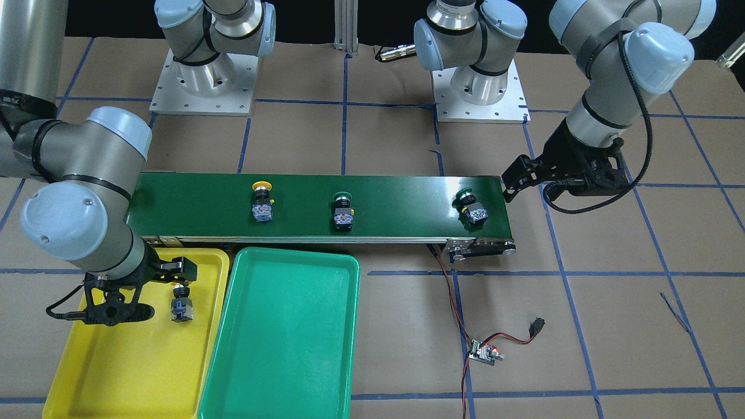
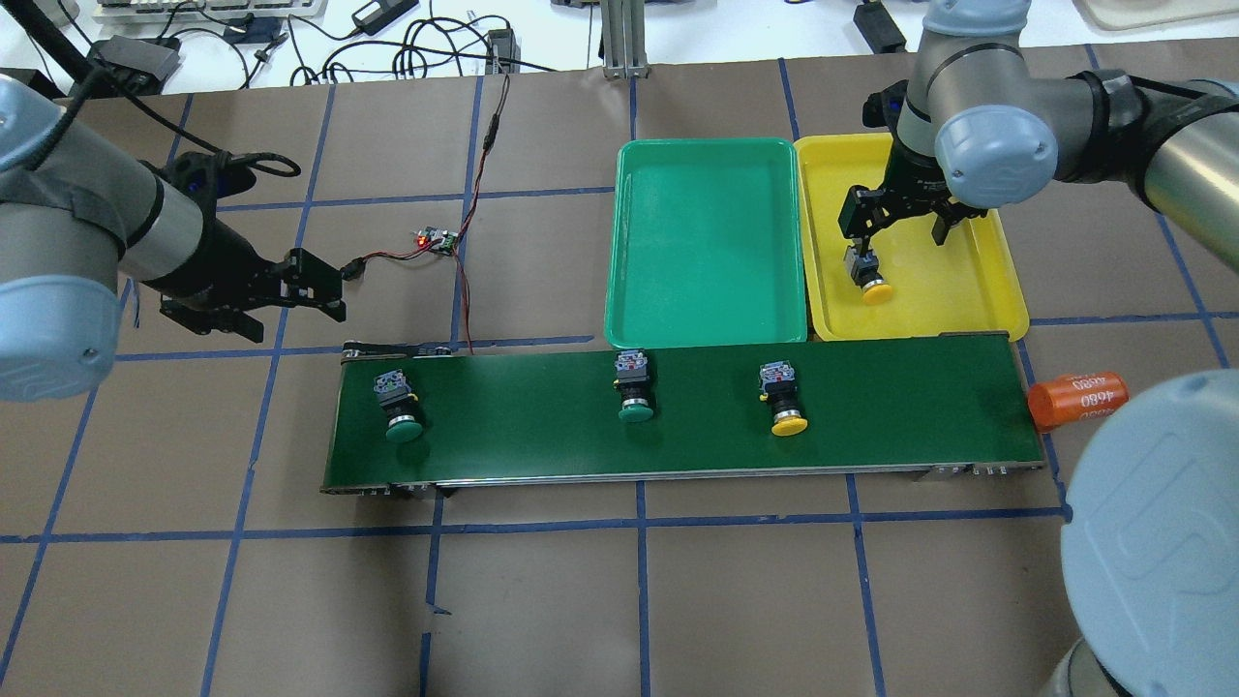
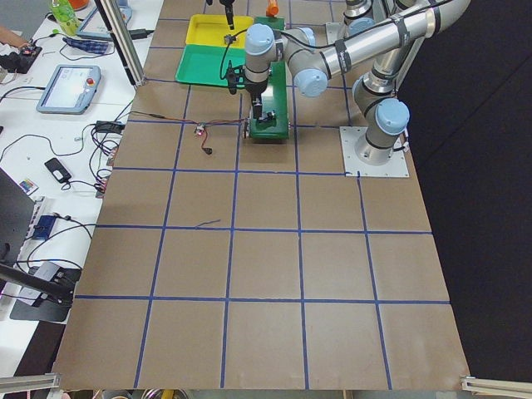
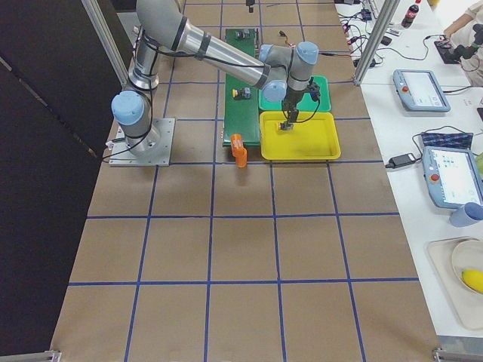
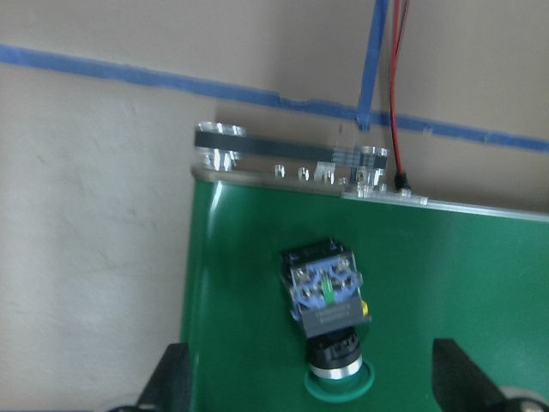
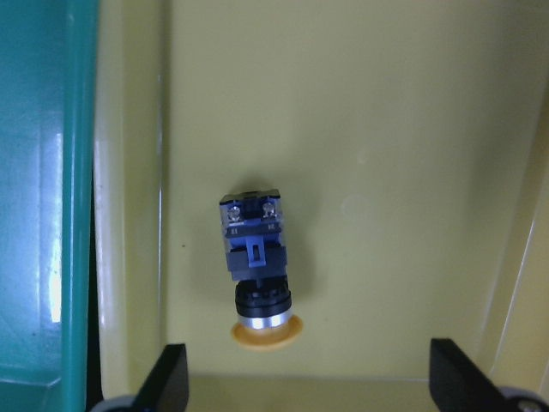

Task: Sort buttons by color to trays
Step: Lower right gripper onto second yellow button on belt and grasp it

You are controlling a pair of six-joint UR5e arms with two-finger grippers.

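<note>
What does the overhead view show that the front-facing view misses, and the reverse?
Only overhead: the orange cylinder marked 4680 off the end of the conveyor belt, and cables on the white bench. Only front-facing: both arm base plates. Shared: three buttons on the belt, two green-capped buttons and one yellow-capped button; a second yellow button lying in the yellow tray below the open right end effector; the green tray holding nothing; the open left end effector near the belt's other end; the small circuit board with red wires.
</note>
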